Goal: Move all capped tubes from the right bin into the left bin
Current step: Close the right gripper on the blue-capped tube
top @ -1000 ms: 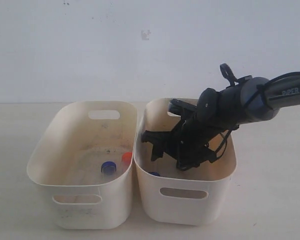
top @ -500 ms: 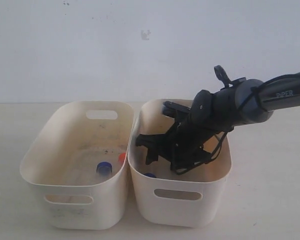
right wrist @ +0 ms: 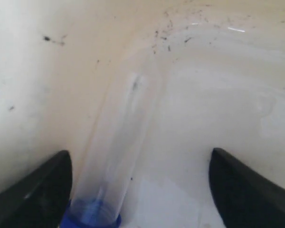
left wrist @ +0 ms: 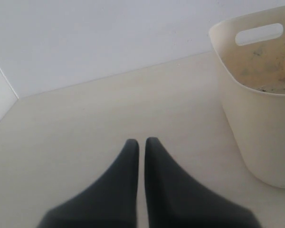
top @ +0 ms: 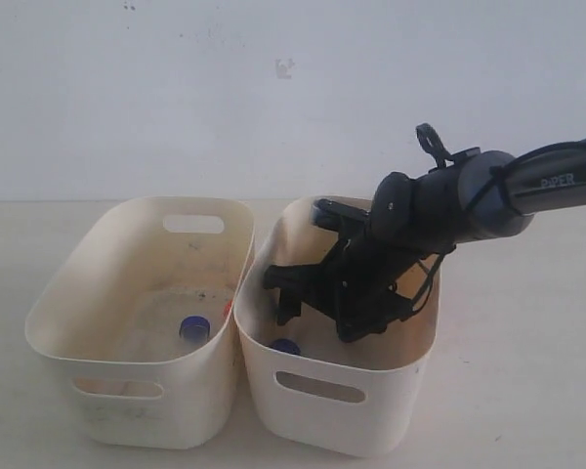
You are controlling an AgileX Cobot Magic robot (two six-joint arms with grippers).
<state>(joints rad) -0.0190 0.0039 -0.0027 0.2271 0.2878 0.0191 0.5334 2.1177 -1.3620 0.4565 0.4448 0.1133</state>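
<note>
My right gripper (right wrist: 139,159) is down in the right bin (top: 322,430), fingers spread wide around a blue-capped tube (right wrist: 121,142) leaning along the wall — not clamped on it. Meanwhile my left gripper (left wrist: 141,145) is pinched together, empty, near the left bin (top: 107,401) — a second blue-capped tube (top: 194,327) lies in there.

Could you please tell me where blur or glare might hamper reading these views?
Left wrist view: the left pincer is out of focus, the left bin sharper. Right wrist view: the clear tube nearly melts into the pale right bin, small glare streaks beyond it, the right pincer blurred. Exterior view: even light, no glare.
</note>
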